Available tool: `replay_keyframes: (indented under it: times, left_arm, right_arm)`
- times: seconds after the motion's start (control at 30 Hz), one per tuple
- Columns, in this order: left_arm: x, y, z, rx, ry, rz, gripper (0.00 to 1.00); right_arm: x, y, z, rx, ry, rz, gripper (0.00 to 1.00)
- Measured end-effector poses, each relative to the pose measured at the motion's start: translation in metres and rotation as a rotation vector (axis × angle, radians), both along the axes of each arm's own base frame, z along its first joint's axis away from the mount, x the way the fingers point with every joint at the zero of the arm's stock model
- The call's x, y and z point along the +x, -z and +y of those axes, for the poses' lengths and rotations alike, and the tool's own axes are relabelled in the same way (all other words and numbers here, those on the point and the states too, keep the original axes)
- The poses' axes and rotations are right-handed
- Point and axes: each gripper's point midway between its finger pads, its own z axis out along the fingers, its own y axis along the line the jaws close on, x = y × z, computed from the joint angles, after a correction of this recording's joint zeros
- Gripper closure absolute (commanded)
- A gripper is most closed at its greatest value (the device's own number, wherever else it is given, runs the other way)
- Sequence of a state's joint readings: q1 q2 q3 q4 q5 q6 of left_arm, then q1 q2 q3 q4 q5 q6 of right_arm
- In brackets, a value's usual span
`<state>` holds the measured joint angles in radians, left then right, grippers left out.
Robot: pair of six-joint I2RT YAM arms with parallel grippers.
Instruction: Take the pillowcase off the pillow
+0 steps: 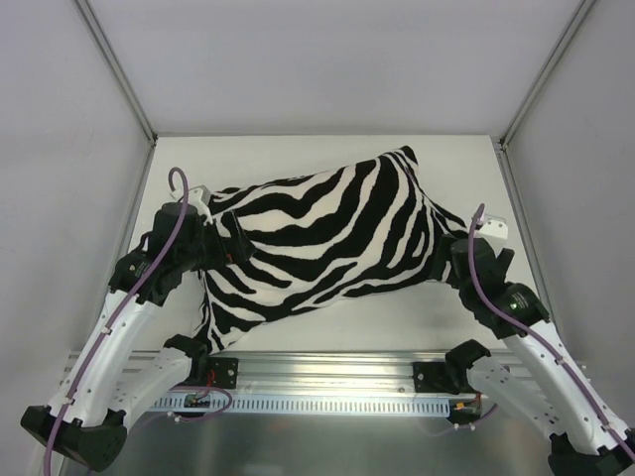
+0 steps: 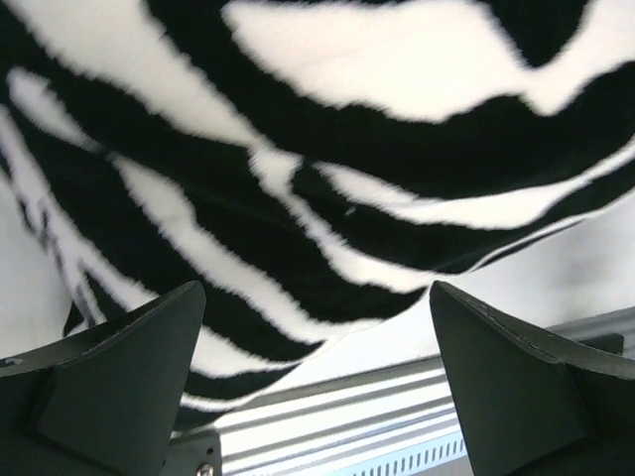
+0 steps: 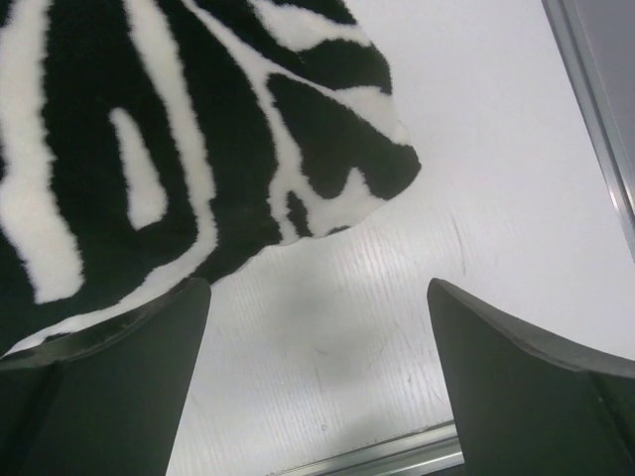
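Pillowcase shows blk & wht zebra stripes, table is plain wht, cables purple, near-edge rail silver.

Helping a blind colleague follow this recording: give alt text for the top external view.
A plump black-and-white zebra-striped pillowcase lies slanted across a white table, seen from above. The left gripper and right gripper sit at its opposite ends, their arms reaching in from the near edge.
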<state>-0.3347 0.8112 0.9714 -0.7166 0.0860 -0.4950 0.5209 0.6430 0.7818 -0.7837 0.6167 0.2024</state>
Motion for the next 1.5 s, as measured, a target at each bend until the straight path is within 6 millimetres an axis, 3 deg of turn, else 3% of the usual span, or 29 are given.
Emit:
replay_keyframes:
  times: [0.17, 0.33, 0.57, 0.67, 0.73, 0.77, 0.83, 0.87, 1.0, 1.1, 1.2, 1.37, 1.5]
  left_arm:
    - [-0.023, 0.026, 0.025, 0.076, -0.120, 0.146, 0.02]
    - [-0.040, 0.047, 0.036, 0.082, -0.227, 0.245, 0.04]
    - [-0.059, 0.095, 0.045, 0.104, -0.348, 0.409, 0.03]
    - [-0.061, 0.109, 0.043, 0.096, -0.376, 0.435, 0.13]
    - [-0.058, 0.115, 0.041, 0.074, -0.393, 0.435, 0.39]
    - [-0.056, 0.119, 0.039, 0.058, -0.394, 0.431, 0.65]
    - [-0.053, 0.125, 0.031, 0.014, -0.392, 0.430, 0.95]
    - [-0.052, 0.127, 0.028, -0.002, -0.387, 0.431, 1.00]
    - [-0.049, 0.127, 0.020, -0.033, -0.355, 0.430, 1.00]
    - [-0.044, 0.114, 0.019, -0.028, -0.325, 0.399, 1.00]
    - [-0.032, 0.083, 0.017, -0.032, -0.289, 0.315, 1.00]
    - [-0.009, -0.002, 0.015, -0.065, -0.236, 0.096, 1.00]
    - [-0.007, -0.077, 0.018, -0.096, -0.204, -0.073, 1.00]
  right_arm:
    - [0.006, 0.015, -0.019, 0.025, 0.112, 0.089, 0.04]
    - [0.014, 0.032, -0.035, 0.133, 0.219, 0.168, 0.04]
    - [0.041, 0.055, -0.023, 0.283, 0.193, 0.241, 0.04]
    - [0.060, 0.065, -0.012, 0.332, 0.154, 0.241, 0.01]
    - [0.071, 0.075, -0.006, 0.357, 0.128, 0.251, 0.19]
    - [0.078, 0.082, -0.001, 0.374, 0.113, 0.261, 0.58]
    - [0.086, 0.093, 0.006, 0.404, 0.091, 0.283, 0.95]
    - [0.089, 0.098, 0.010, 0.421, 0.081, 0.296, 0.99]
    - [0.088, 0.102, 0.015, 0.453, 0.073, 0.300, 0.99]
    - [0.081, 0.079, 0.013, 0.447, 0.063, 0.219, 0.99]
    - [0.071, 0.035, 0.008, 0.435, 0.049, 0.069, 0.99]
    - [0.046, -0.046, -0.004, 0.396, 0.061, -0.128, 0.99]
    - [0.018, -0.110, -0.014, 0.364, 0.074, -0.260, 0.99]
